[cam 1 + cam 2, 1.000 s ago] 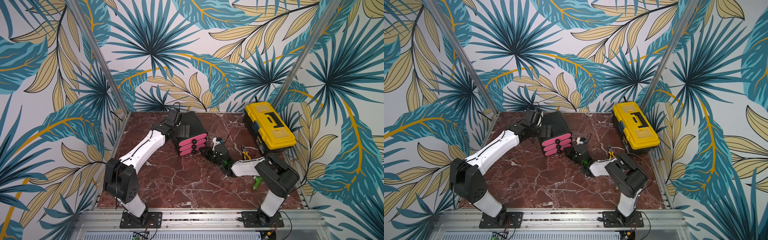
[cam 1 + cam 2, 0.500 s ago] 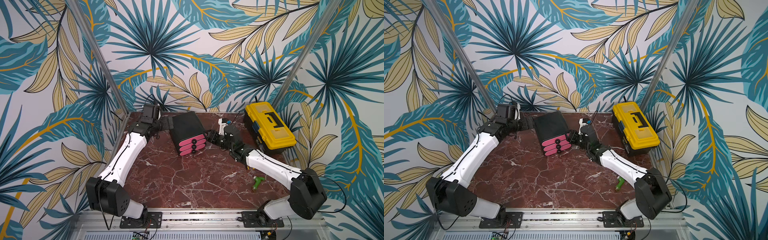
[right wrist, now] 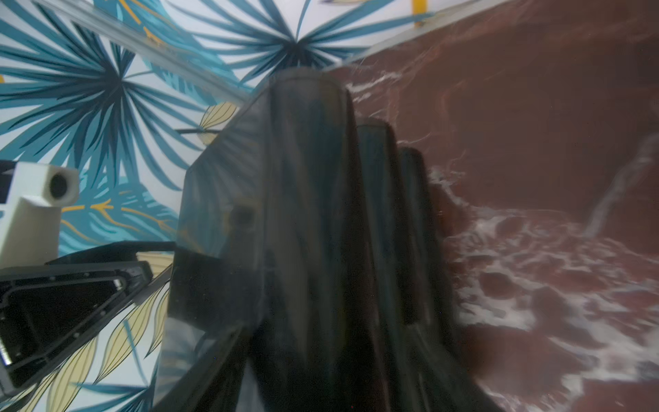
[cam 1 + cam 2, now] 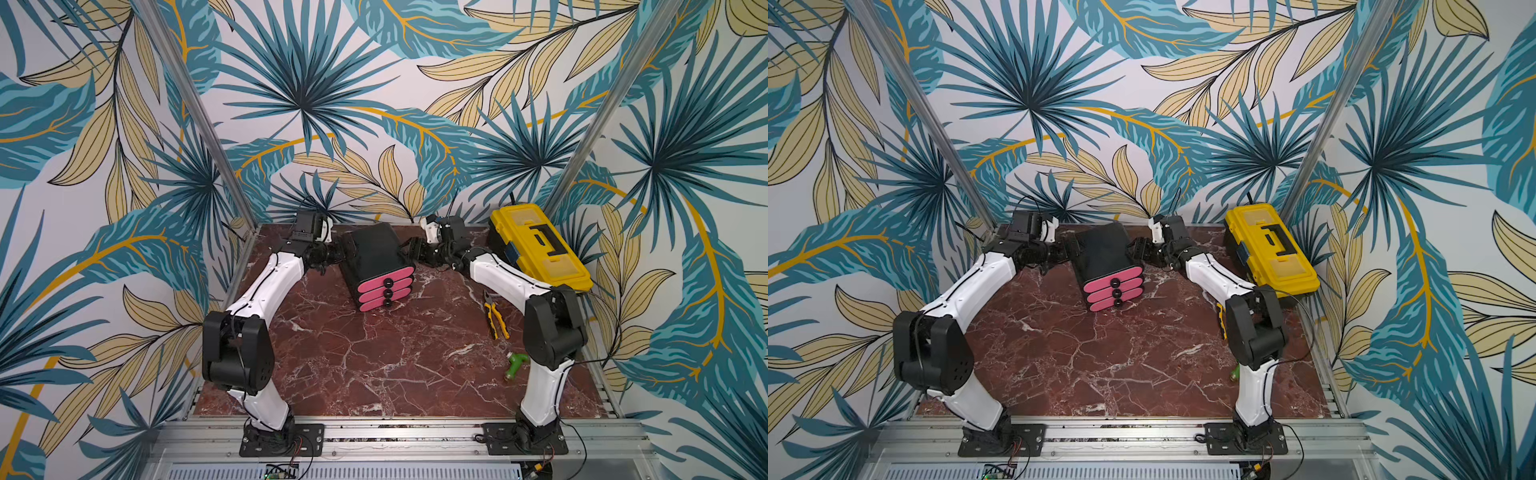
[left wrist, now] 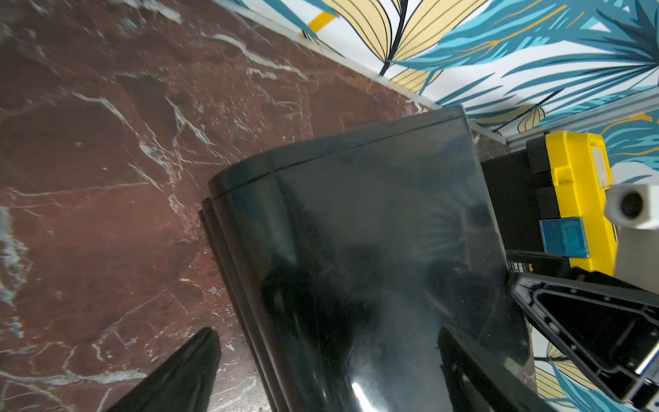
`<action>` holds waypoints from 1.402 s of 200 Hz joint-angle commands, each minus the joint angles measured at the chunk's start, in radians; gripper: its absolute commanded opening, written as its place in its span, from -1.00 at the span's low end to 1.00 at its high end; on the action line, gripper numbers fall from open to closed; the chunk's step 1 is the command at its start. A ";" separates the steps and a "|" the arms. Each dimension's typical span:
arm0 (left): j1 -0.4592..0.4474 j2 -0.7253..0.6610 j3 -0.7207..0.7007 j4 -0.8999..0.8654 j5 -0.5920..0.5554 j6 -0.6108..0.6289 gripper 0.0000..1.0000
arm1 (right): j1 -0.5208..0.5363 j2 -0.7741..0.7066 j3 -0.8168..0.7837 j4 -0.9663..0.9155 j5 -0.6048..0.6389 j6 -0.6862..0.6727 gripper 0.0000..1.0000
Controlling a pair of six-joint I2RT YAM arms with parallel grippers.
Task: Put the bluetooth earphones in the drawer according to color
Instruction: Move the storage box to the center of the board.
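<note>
The drawer (image 4: 376, 259) (image 4: 1104, 255) is a black cabinet with three shut pink fronts (image 4: 385, 289), standing at the back middle of the marble table. My left gripper (image 4: 343, 254) (image 4: 1068, 253) stands open at its left side. In the left wrist view one of its fingers (image 5: 178, 374) hangs over the table and the other over the glossy top (image 5: 356, 232). My right gripper (image 4: 412, 249) (image 4: 1138, 249) is against the cabinet's right side, its jaws apart; the right wrist view is blurred, filled by the cabinet (image 3: 310, 214). The bluetooth earphones are out of view.
A yellow-and-black toolbox (image 4: 540, 245) (image 4: 1271, 249) stands at the back right. Yellow-handled pliers (image 4: 494, 318) and a small green tool (image 4: 515, 363) lie beside the right arm's elbow. The patterned back wall is just behind the cabinet.
The right arm has risen from the table in front of the drawers and swung to the cabinet's right side, its jaws parting. The left arm has drawn back to the cabinet's left side.
</note>
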 commanded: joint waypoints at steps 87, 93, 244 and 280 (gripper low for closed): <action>-0.086 -0.102 -0.269 0.136 0.097 -0.032 1.00 | 0.060 -0.214 -0.335 0.144 -0.104 0.068 0.26; -0.097 -0.118 -0.285 0.140 0.098 -0.035 1.00 | 0.063 -0.229 -0.359 0.157 -0.101 0.075 0.26; -0.260 -0.315 -0.408 0.110 -0.011 -0.080 1.00 | 0.064 -0.682 -0.734 0.016 0.147 0.062 0.34; -0.228 -0.442 -0.394 -0.033 -0.191 -0.045 1.00 | 0.064 -0.817 -0.713 -0.172 0.291 -0.001 0.48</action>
